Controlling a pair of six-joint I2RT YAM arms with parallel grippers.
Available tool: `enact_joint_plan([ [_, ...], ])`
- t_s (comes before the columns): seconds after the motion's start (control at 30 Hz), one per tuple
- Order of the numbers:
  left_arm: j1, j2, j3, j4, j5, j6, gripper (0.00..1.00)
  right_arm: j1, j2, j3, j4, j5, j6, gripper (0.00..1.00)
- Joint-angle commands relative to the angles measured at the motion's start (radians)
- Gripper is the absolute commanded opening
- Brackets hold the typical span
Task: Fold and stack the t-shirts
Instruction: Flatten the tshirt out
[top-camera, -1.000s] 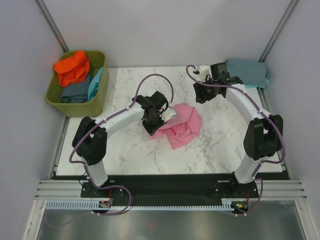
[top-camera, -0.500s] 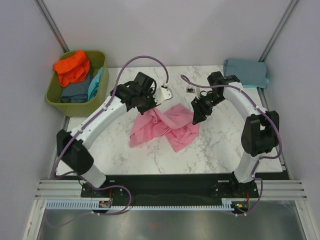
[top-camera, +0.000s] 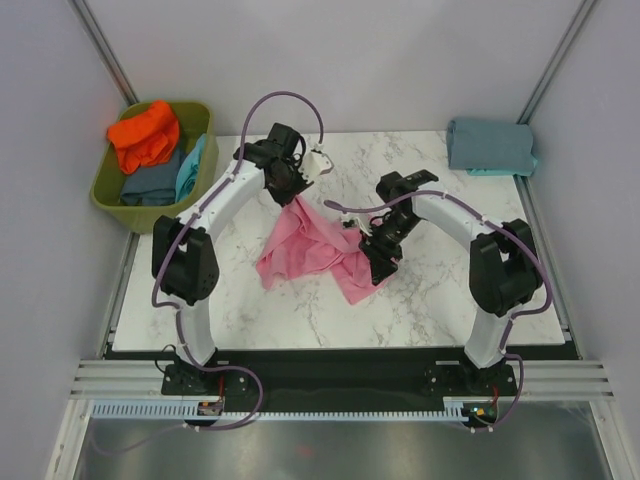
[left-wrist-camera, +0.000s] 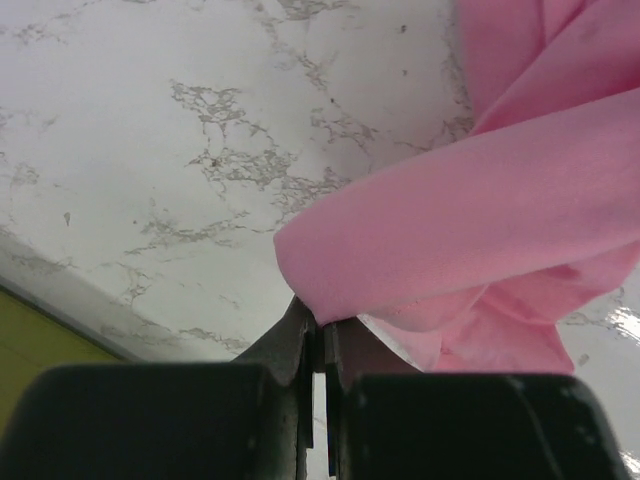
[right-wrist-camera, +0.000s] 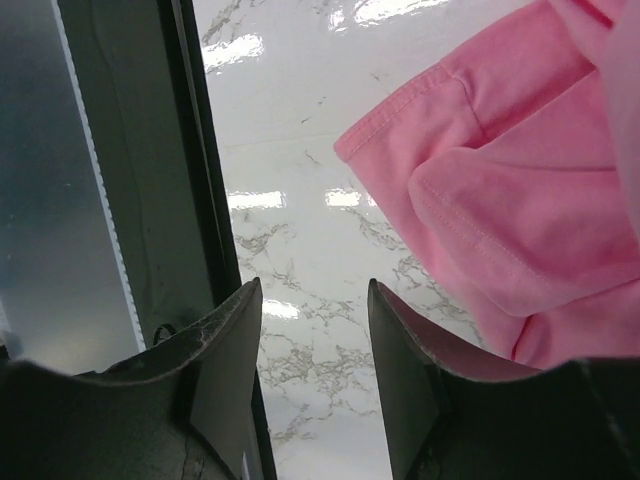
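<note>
Over the far-left part of the marble table (top-camera: 450, 290), the left gripper (left-wrist-camera: 320, 335) is pinched tight on a fold of the pink t-shirt (left-wrist-camera: 470, 230), its 2 fingers closed with cloth squeezed between them. In the last second it has gone from pressing on a bunched mound to carrying that fold up and away, so the shirt now hangs from it and trails onto the table, opening out. The right gripper (right-wrist-camera: 315, 300) has moved from just beyond the shirt's right side to its near-right edge. Its fingers are spread, holding nothing, with a hemmed edge just beside them. That looks like a setup for a 2-handed spread before folding. The left arm reaches forward, elbow high; the right arm bends inward and low.
</note>
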Motion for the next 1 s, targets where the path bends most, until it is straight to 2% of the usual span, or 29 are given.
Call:
enact_joint_plan([
  [0.0, 0.028, 0.051, 0.075, 0.009, -0.009, -0.039, 0.02, 0.026, -0.028, -0.025, 0.071, 0.035, -0.068, 0.55],
  [0.37, 0.058, 0.126, 0.164, 0.005, 0.0, -0.118, 0.02, 0.027, 0.041, -0.103, 0.416, 0.166, 0.013, 0.55],
  [0.73, 0.091, 0.129, 0.173, 0.003, -0.005, -0.131, 0.02, 0.027, 0.141, -0.067, 0.39, 0.226, -0.027, 0.54],
  [0.77, 0.094, 0.13, 0.178, 0.003, -0.005, -0.134, 0.02, 0.027, 0.138, -0.067, 0.38, 0.226, -0.03, 0.52],
  [0.83, 0.097, 0.135, 0.181, 0.003, -0.003, -0.137, 0.02, 0.027, 0.13, -0.062, 0.372, 0.229, -0.034, 0.24],
  [0.9, 0.101, 0.14, 0.185, 0.003, 0.001, -0.138, 0.02, 0.027, 0.109, -0.056, 0.361, 0.243, -0.028, 0.03],
  [0.97, 0.1, 0.141, 0.191, 0.003, 0.001, -0.138, 0.02, 0.019, 0.065, -0.044, 0.36, 0.268, -0.017, 0.0],
])
